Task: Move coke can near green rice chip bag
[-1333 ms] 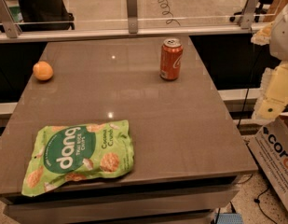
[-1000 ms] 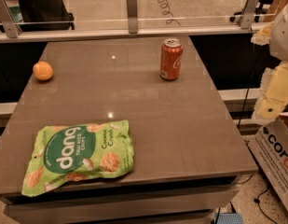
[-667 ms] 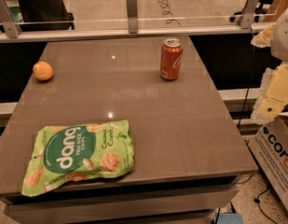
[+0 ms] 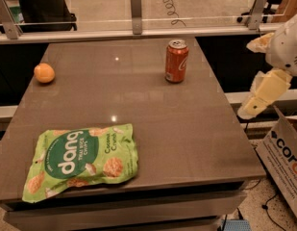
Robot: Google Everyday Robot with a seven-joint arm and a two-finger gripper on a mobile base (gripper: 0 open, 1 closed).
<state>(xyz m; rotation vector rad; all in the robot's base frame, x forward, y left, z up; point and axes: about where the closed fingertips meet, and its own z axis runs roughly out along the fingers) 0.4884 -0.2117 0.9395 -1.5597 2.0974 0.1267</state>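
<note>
While the gripper (image 4: 246,79) hangs in the air past the right edge of the table (image 4: 186,129), its two fingers (image 4: 266,90) are spread apart and hold nothing. One finger is up high and one is lower down, and both point left toward the table. They do not touch anything.

There is one coke can (image 4: 177,61). It stands up straight on the far part of the table, to the left of the fingers and well apart from them. Its silver top faces up.

There is one green rice chip bag (image 4: 80,161). It lies flat at the near left corner of the table, far to the left of the fingers and lower in the view. The can and the bag are well apart, with bare table between them.

There is one orange (image 4: 44,73). It sits by the left edge of the table, and of the three things on the table it is the farthest from the fingers.

One cardboard box (image 4: 285,160) leans on the floor, below the fingers and a little to their right.

Three metal posts (image 4: 135,11) stand in a row behind the table.
</note>
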